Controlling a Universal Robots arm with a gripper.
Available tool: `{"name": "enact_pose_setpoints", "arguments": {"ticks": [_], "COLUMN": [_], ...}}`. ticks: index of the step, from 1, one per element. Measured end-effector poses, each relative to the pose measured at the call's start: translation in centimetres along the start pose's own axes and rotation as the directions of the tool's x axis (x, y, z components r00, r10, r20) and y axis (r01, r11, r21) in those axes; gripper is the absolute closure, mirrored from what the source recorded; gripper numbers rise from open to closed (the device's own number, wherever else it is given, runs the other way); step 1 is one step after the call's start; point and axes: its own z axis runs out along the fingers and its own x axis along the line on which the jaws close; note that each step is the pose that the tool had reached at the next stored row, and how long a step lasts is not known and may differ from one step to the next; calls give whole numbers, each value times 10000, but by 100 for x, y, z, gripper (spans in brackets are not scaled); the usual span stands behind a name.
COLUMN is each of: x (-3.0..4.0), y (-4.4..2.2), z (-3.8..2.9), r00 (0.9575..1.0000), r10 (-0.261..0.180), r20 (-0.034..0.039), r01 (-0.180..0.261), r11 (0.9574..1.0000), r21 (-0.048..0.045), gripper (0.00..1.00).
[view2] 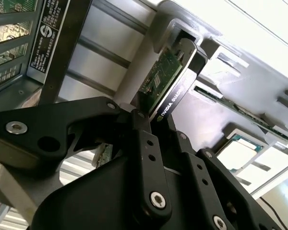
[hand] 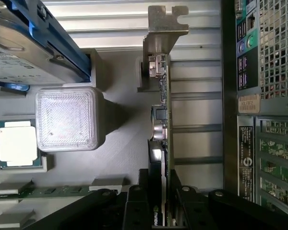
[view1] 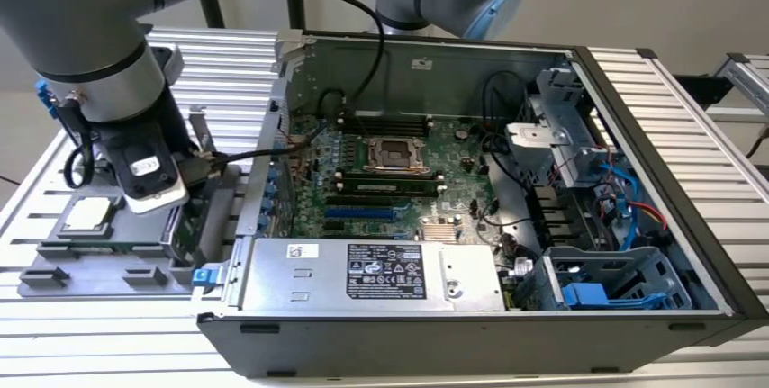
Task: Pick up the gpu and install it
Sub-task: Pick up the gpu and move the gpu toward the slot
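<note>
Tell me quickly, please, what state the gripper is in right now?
Gripper: closed on the gpu, which stands on edge in the grey tray.

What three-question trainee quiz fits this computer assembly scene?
1. True or false: the gpu is already seated on the motherboard.
2. Which lies in the grey holder tray near the gpu? A) processor chip; B) screwdriver; C) fan.
3. In the exterior view, which side of the computer case is the tray on?
Key: 1 false, it stands on edge in the tray, at the tool; 2 A; 3 the exterior view's left.
</note>
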Motion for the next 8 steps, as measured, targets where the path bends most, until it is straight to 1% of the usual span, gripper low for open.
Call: {"name": "enact_pose_setpoints", "arguments": {"ticks": [4,8], "x": [-2,-3], "y": [3,6], "z": [-68,-119], "r00": [10000,10000], "r10": [0,-2], "r20": [1,1], "r01": [0,2], "r11": [10000,10000], "r21": [-1,0], "gripper": [100,100]}}
